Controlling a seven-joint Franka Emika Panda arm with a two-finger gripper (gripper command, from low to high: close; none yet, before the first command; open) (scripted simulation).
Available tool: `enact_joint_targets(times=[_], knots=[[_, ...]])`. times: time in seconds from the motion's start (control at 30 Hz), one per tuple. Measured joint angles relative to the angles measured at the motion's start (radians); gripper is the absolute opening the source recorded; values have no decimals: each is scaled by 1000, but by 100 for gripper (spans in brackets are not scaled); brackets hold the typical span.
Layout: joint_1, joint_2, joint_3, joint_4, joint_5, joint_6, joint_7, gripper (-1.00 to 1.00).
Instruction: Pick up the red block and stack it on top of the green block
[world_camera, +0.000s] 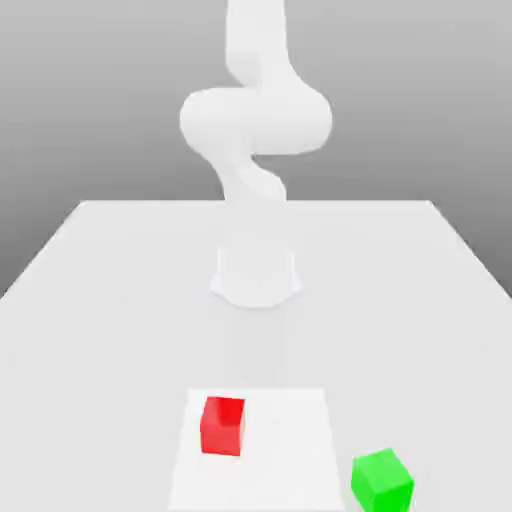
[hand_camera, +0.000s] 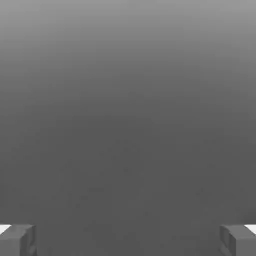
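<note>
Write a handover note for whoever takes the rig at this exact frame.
Hand: open, fingers wide apart, nothing between them.
Red block: on the white square, toward its left side in the exterior view.
Green block: off the square, to the exterior view's right of it.
Done: neither the pick nor the stack.
Left: grasp red, lift it, set it on green, release.

Pale, broad worktop (world_camera: 120, 330) with a white square panel (world_camera: 280, 480) near its front edge; behind, a plain grey backdrop (world_camera: 90, 100) darkens downward.
</note>
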Motion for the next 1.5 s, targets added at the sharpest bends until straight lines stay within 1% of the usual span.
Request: enact_joint_targets(times=[0.4,0.67,0.87,0.9,1.13,1.33,1.4,1.5], knots=[[-33,444,-23,-223,-12,247,7,0],[-53,734,-40,-365,7,411,-7,0],[-65,951,-23,-352,34,588,-27,0],[-67,975,-20,-349,36,608,-28,-100],[-69,975,-19,-349,33,608,-26,-100],[-64,787,-25,-373,10,445,-10,-100],[-14,784,6,-326,1,394,-23,-100],[58,814,60,-225,-13,322,-52,-100]])
